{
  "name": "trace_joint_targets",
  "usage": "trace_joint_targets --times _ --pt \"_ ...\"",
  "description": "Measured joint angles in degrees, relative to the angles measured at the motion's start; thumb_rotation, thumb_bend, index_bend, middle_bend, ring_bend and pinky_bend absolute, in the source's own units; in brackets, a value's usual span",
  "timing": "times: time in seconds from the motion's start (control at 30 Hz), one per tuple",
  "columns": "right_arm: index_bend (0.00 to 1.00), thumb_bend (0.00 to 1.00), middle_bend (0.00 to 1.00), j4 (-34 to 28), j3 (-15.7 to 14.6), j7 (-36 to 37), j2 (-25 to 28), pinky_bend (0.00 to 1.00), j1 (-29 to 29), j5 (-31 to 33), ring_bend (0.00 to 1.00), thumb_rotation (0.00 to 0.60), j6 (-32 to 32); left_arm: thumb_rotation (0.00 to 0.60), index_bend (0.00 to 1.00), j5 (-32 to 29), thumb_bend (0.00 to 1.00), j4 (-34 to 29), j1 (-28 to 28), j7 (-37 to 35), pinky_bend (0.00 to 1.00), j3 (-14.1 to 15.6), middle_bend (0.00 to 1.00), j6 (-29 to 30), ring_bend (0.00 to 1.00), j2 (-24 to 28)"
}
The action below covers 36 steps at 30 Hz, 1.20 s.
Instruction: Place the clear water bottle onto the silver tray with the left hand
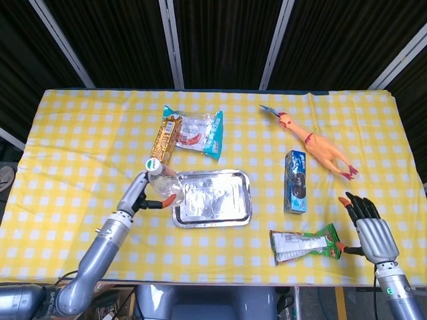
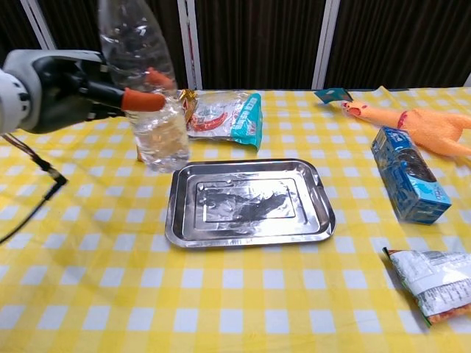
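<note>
Looked like a robot test lab or demo booth, not a home. Worktop (image 1: 80, 147) was covered with a yellow checked cloth (image 2: 88, 294), backed by black corrugated panels (image 1: 220, 40) with pale metal struts (image 1: 172, 43). Staged props lay scattered: rubber chicken (image 1: 313, 141), snack packets (image 1: 197, 130), blue box (image 1: 295, 181), silver tray (image 2: 250, 234).

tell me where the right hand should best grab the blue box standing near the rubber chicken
Grip the blue box across its two long narrow sides, around mid-length. It lies flat on the cloth, long axis running roughly toward and away from the robot, so its narrow width probably suits a hand's span. Come from above with the right hand, which rests open nearby. The tray side and the outer side both look unobstructed.
</note>
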Motion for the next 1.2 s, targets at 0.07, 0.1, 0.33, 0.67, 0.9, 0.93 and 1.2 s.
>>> trace_joint_targets --times 0.07,0.1,0.33,0.67,0.9,0.93,1.2 --pt "0.11 0.05 0.00 0.14 0.11 0.14 0.01 0.00 0.04 0.17 0.01 0.600 -0.08 0.600 0.52 -0.66 0.50 0.92 -1.78 0.48 0.04 -0.25 0.47 -0.08 0.00 -3.34" --pt "0.11 0.05 0.00 0.13 0.11 0.19 0.04 0.00 0.03 0.14 0.01 0.600 -0.04 0.600 0.52 -0.91 0.50 1.19 -2.48 0.74 0.04 -0.28 0.47 -0.09 0.00 -4.64" --pt "0.11 0.05 0.00 -0.84 -0.31 0.88 0.62 0.00 -0.27 -1.31 0.01 0.600 1.11 0.600 0.52 0.45 0.50 -0.71 -1.50 1.84 0.04 1.27 0.47 1.20 0.00 -2.59" --pt "0.11 0.05 0.00 -1.41 -0.47 1.55 0.91 0.00 -0.20 -1.79 0.01 0.600 1.24 0.600 0.52 8.25 0.50 -2.20 7.47 -7.73 0.04 2.94 0.47 -1.52 0.00 12.34" --pt "0.11 0.05 0.00 -0.60 -0.18 2.60 0.99 0.00 -0.12 -0.77 0.01 0.600 0.65 0.600 0.52 6.31 0.50 2.72 3.27 -7.14 0.04 2.89 0.47 -4.87 0.00 3.34" --pt "0.11 0.05 0.00 -0.52 -0.13 2.90 1.06 0.00 -0.16 -0.73 0.01 0.600 0.71 0.600 0.52 5.47 0.50 3.81 1.97 -6.15 0.04 2.74 0.47 -4.69 0.00 0.87" --pt "0.11 0.05 0.00 -0.43 -0.35 4.05 1.33 0.00 -0.27 -1.36 0.01 0.600 1.00 0.600 0.52 0.22 0.50 9.25 -5.96 6.18 0.04 1.11 0.47 2.62 0.00 -11.50"
